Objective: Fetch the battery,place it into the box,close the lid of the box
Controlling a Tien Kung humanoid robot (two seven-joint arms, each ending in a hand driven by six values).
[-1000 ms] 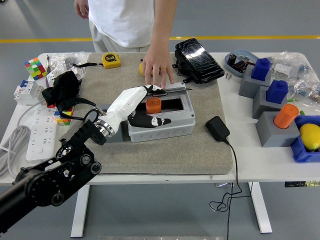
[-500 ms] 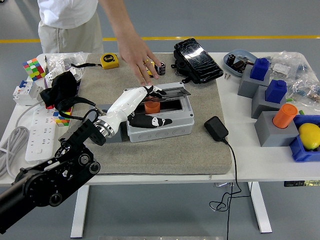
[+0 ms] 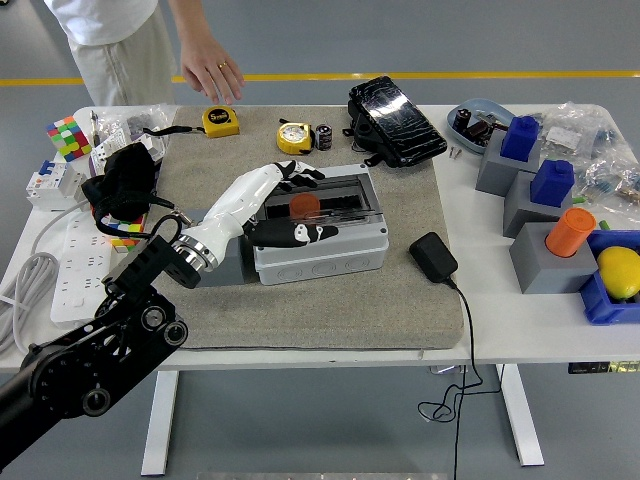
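While the left hand (image 3: pixel 290 205) lies over the grey box (image 3: pixel 320 240), its fingers (image 3: pixel 305 172) are spread and grip nothing.
The orange battery (image 3: pixel 305 204) sits inside the box, just beside the fingers, under the clear lid (image 3: pixel 335 195). A person's hand (image 3: pixel 212 72) hangs beyond the worktop (image 3: pixel 520 310), well apart from the fingers.

Colours around the grey box (image 3: pixel 320 252)

Under your left hand (image 3: pixel 285 205), white with black fingertips (image 3: pixel 310 172), you see an orange battery (image 3: pixel 304 205) through the clear lid (image 3: pixel 322 197); beyond the fingers lie two yellow tape measures (image 3: pixel 294 137), everything on a tan mat (image 3: pixel 400 290).
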